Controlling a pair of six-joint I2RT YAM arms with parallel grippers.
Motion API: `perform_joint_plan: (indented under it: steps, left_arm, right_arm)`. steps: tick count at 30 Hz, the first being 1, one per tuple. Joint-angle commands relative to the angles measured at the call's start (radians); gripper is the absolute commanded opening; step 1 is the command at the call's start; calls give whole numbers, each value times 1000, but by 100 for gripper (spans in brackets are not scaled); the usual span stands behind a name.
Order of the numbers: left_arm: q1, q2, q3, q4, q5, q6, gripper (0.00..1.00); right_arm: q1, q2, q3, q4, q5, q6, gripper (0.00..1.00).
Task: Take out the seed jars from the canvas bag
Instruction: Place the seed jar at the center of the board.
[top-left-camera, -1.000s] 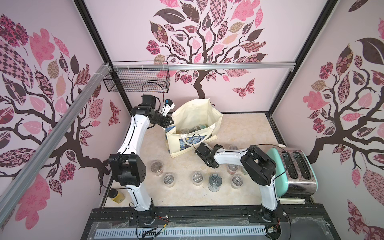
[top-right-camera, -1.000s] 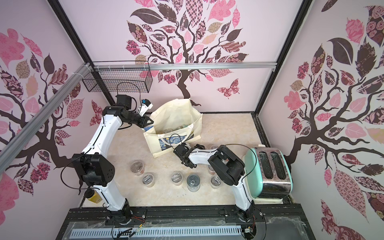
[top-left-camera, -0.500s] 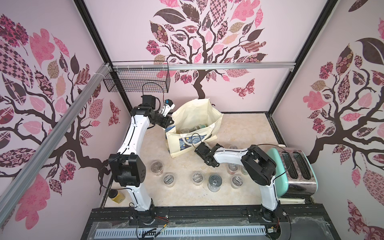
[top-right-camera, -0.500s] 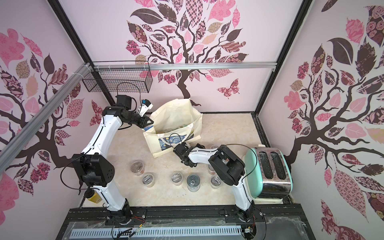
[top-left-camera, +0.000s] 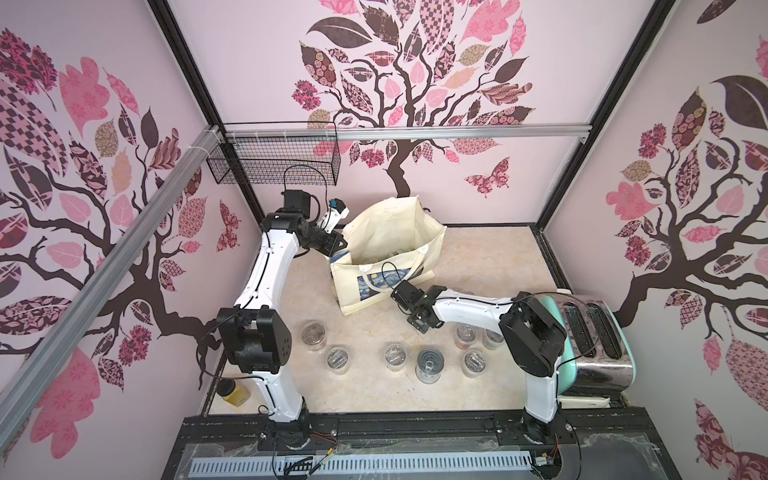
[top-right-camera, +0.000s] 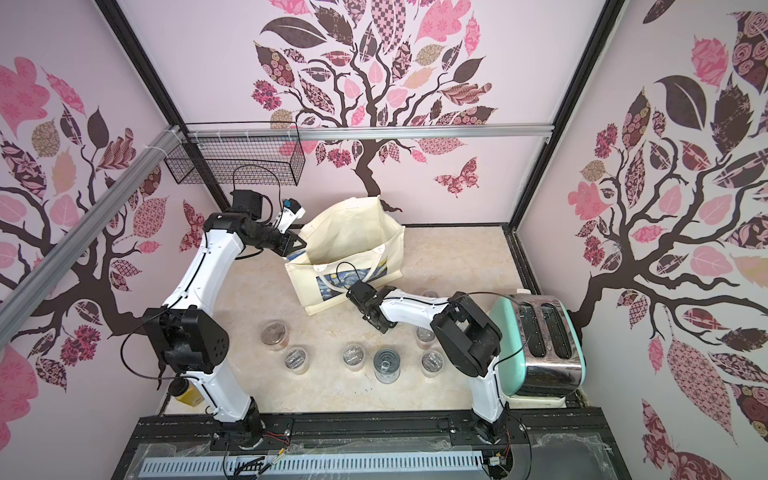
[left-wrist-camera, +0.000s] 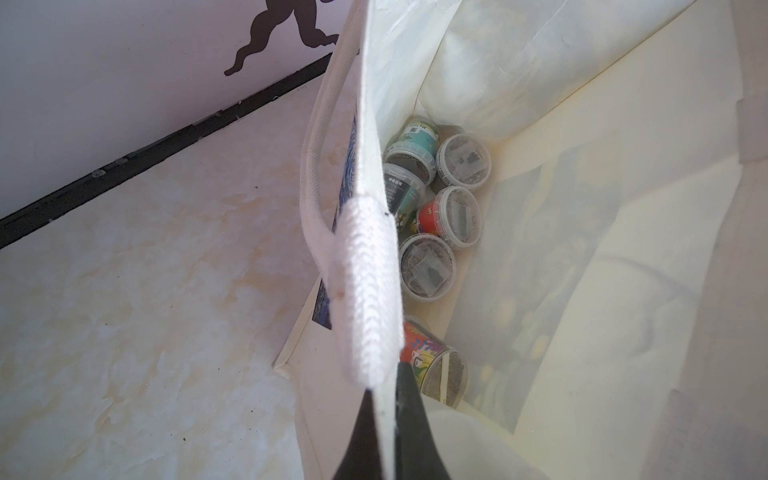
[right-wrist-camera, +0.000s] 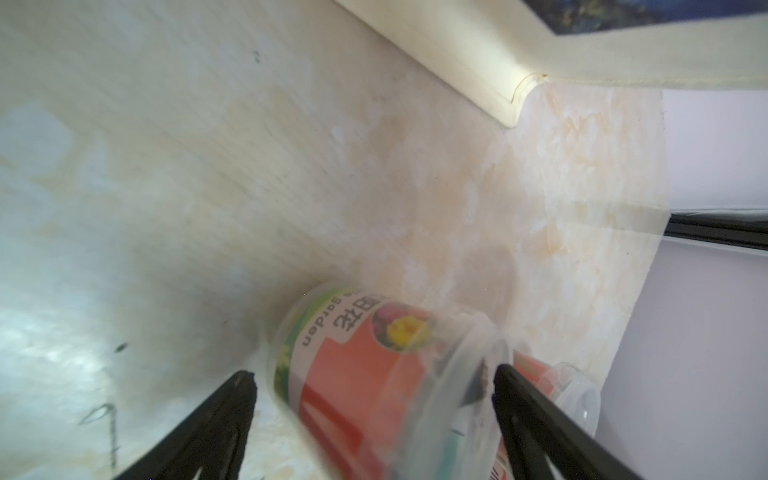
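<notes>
The canvas bag (top-left-camera: 386, 249) is standing open toward the back of the bench (top-left-camera: 478, 257), its night-sky print facing forward in both top views. The left claw (left-wrist-camera: 386, 390) is pinching shut on the bag's upper edge beside a white rope handle (left-wrist-camera: 365, 291), and the mouth is gaping. In the left wrist view several seed jars (left-wrist-camera: 428, 266) are lying in the bottom of the bag, some on their sides. The right claw (right-wrist-camera: 372, 374) is hanging low over the bench just in front of the bag. Its fingers are spreading wide on either side of a red-labelled jar (right-wrist-camera: 353, 365) that is showing blurred. Bare bench is showing between one finger and this jar, so the claw is gripping nothing. Nearer the front, in a top view, more seed jars (top-left-camera: 338, 359) are standing in a loose row with a tin can (top-left-camera: 429, 365) among them, and a teal toaster (top-left-camera: 590, 332) is sitting off to the right.
</notes>
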Motion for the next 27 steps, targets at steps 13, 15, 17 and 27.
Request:
perform_joint_plan:
  steps: [13, 15, 17, 27]
  left_arm:
    - [2, -9, 52, -101, 34, 44, 0]
    - [3, -6, 69, -126, 61, 57, 0]
    - [2, -6, 107, -130, 67, 44, 0]
    - [-43, -47, 94, -221, 58, 161, 0]
  right_arm:
    - [0, -375, 2, -27, -378, 21, 97]
    - [0, -462, -37, 26, -441, -1, 97]
    - [0, -567, -99, 120, -520, -25, 97]
    - [-2, -730, -148, 287, -681, 2, 99]
